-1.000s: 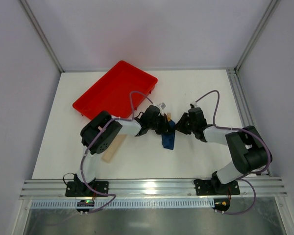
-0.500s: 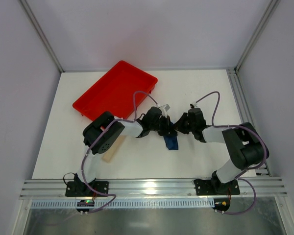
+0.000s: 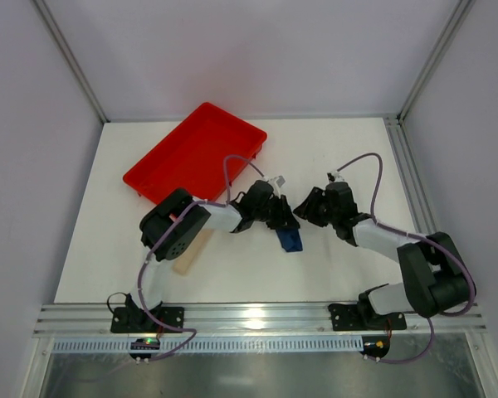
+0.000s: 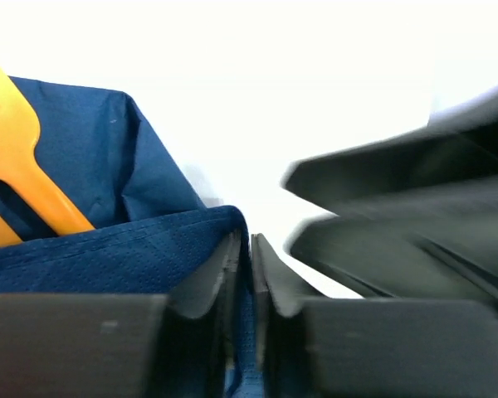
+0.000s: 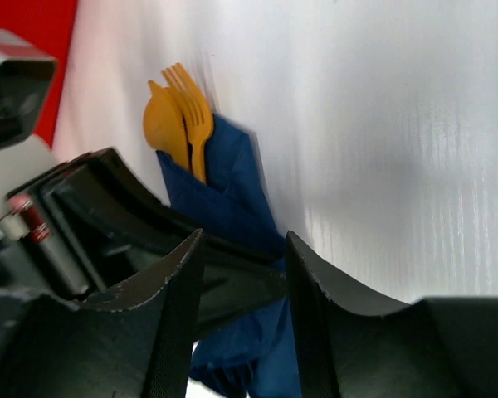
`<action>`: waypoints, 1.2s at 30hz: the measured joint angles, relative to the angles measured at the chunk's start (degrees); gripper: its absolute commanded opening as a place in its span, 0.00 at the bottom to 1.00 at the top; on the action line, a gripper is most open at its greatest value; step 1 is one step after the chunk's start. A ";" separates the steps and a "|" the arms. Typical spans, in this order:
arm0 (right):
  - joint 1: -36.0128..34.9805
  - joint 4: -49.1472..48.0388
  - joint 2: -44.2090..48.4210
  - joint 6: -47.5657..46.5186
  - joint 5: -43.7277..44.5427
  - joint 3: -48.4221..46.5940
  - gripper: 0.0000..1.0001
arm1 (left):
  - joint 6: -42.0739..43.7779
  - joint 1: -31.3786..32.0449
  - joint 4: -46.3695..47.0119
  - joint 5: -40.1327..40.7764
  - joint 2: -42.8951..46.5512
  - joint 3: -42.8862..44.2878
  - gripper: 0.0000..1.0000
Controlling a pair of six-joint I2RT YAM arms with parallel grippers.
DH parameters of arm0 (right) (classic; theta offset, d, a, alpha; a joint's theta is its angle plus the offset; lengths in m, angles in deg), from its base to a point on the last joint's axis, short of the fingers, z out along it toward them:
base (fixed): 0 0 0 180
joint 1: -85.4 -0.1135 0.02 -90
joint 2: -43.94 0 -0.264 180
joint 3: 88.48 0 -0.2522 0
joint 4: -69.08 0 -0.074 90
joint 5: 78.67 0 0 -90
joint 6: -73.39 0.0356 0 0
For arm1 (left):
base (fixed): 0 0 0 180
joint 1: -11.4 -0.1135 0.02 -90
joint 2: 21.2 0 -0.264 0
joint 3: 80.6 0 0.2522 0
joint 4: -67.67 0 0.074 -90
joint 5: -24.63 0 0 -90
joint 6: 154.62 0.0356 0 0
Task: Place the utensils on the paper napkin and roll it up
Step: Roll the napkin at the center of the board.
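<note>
Partly folded paper napkin [image 5: 224, 199], utensils [image 5: 178, 120] protruding

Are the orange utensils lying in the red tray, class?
No: the right wrist view shows the utensils poking out of the navy napkin on the table, outside the red tray.

Navy napkin [image 3: 290, 240] wrapped round orange utensils [image 5: 181, 124], heads poking out, mid-table [image 3: 357, 157]; fold between my left fingers [image 4: 203, 290].

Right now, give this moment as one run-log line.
left gripper: pinching dark navy paper napkin | orange plastic utensils: inside fold | right gripper: open
</note>
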 measured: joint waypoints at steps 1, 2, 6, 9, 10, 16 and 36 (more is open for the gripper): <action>0.00 1.01 1.64 -0.61 0.09 0.02 0.47 | -0.13 -0.15 -0.13 0.33 0.07 0.00 0.18; 0.00 1.92 3.85 -1.33 0.13 0.28 0.47 | -0.57 -0.33 -0.24 0.52 0.20 0.00 0.18; -0.04 2.71 10.71 -3.56 -1.75 4.02 0.47 | -1.75 -0.92 -0.76 1.66 0.52 0.02 0.21; -0.70 2.67 12.61 -5.11 -4.85 7.54 0.47 | -2.84 -1.20 -1.46 2.03 0.57 0.31 0.21; -1.38 2.69 12.63 -5.79 -5.77 8.46 0.46 | -3.02 -1.27 -1.64 2.23 0.57 0.39 0.21; -4.31 0.92 11.72 -7.74 -10.21 9.86 0.48 | -4.48 -1.31 -3.10 2.84 0.57 1.01 0.20; -10.56 -3.72 8.57 -9.38 -6.08 9.25 0.55 | -6.75 -1.38 -6.08 3.91 0.57 2.29 0.20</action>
